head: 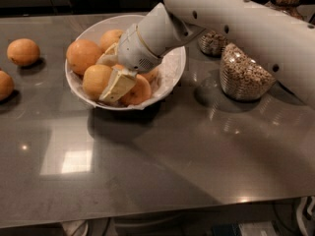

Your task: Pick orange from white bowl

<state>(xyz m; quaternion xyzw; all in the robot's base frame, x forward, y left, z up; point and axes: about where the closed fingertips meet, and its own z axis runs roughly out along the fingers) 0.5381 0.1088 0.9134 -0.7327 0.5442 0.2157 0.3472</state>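
Orange: pale yellow-orange fruit at front left of the white bowl, on the crinkled paper lining and packed against several near-identical oranges. It is judged firm and moderately heavy, with dimpled skin that offers fair grip though the fruit is prone to roll, and is best taken across its widest girth from above. Gripper: down inside the bowl against this fruit's right flank, apart or clamped cannot be told; loose oranges lie far left on the grey counter, and a glass cereal jar stands right.
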